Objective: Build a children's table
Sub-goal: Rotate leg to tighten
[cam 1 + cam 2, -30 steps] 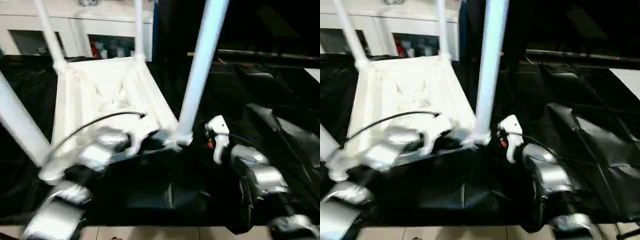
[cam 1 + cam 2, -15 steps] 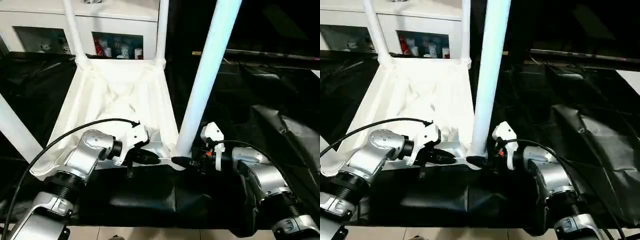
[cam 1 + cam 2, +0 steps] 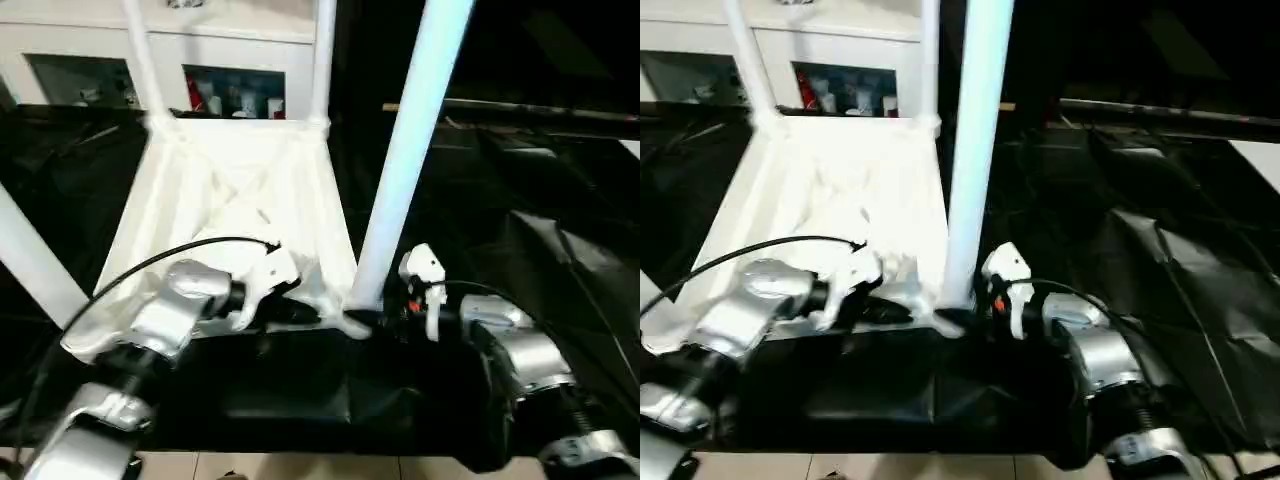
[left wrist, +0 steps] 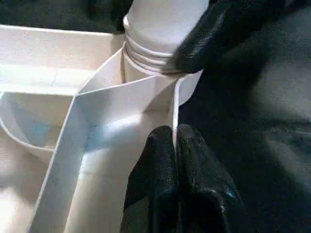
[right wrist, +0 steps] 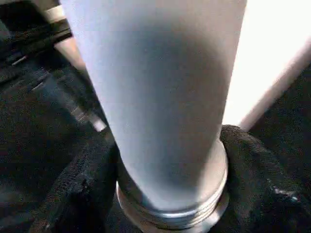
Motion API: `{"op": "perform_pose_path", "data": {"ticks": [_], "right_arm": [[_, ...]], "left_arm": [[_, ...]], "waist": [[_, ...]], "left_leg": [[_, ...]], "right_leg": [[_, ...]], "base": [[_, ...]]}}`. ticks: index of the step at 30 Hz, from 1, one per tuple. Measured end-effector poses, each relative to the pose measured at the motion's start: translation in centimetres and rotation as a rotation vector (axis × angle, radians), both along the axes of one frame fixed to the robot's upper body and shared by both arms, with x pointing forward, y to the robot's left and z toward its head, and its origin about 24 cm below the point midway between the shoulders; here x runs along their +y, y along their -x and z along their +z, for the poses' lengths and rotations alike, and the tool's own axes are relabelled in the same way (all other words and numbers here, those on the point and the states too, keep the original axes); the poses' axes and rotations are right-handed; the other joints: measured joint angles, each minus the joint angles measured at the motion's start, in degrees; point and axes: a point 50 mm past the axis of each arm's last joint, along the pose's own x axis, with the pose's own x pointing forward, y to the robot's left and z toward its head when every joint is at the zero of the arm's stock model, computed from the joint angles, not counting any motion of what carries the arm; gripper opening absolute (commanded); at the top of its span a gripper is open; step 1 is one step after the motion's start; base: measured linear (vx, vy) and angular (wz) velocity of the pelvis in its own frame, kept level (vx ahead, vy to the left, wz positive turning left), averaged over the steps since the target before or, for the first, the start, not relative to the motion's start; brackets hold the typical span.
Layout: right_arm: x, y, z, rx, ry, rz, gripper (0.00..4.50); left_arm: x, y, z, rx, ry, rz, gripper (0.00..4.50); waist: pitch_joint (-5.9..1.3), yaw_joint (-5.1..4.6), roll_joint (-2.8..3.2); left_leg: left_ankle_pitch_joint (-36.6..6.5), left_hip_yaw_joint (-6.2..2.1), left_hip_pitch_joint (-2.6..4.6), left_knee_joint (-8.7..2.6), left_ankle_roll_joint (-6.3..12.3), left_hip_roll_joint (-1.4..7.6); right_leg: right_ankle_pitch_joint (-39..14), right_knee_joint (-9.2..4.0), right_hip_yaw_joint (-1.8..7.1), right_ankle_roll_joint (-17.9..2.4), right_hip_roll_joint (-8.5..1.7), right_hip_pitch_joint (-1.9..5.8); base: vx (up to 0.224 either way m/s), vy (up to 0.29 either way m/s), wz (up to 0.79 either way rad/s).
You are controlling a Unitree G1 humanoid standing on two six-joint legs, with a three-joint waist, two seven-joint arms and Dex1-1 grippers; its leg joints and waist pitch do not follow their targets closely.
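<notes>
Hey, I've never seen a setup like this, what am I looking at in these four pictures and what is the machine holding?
It is a two-armed robot building a small white table. Two pictures look down from cameras in its head; the other two look along each hand from its wrists. The tabletop lies upside down on a black cloth, with legs standing up from its corners. The left hand is shut on a thin rib at the tabletop's near corner. The right hand is shut around the base of the near leg, where its threaded end meets the corner socket. A white cabinet stands behind.
</notes>
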Motion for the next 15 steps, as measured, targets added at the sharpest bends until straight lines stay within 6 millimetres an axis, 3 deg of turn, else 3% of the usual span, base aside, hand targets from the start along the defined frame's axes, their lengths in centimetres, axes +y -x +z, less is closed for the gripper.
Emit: {"op": "perform_pose_path", "data": {"ticks": [8,14,15], "right_arm": [[1.1,-1.9,-0.5,0.013,0.015,-0.372,2.72],[1.7,-2.2,-0.5,0.006,0.018,-0.452,2.72],[1.7,-2.3,-0.5,0.004,0.016,-0.453,3.07]], "left_arm": [[-3.7,-2.1,-0.6,-0.040,-0.014,0.179,0.00],[-4.1,-2.3,-0.7,-0.059,-0.023,0.201,0.00],[-4.2,-2.3,-0.7,-0.060,-0.022,0.200,0.00]], "waist": [[-0.05,-0.04,0.00],[-0.24,-0.09,0.18],[-0.24,-0.08,0.17]], "left_leg": [[0.01,-0.04,0.31,0.00,-0.01,-0.10],[0.01,-0.06,0.27,-0.02,0.00,-0.14],[0.01,-0.06,0.27,-0.02,0.00,-0.14]], "right_leg": [[-0.03,-0.09,0.10,0.13,-0.02,0.27],[-0.02,-0.32,0.10,0.14,-0.05,0.33],[-0.01,-0.32,0.11,0.14,-0.05,0.33]], "base": [[0.000,0.000,0.00],[0.000,0.000,0.00],[0.000,0.000,0.00]]}}
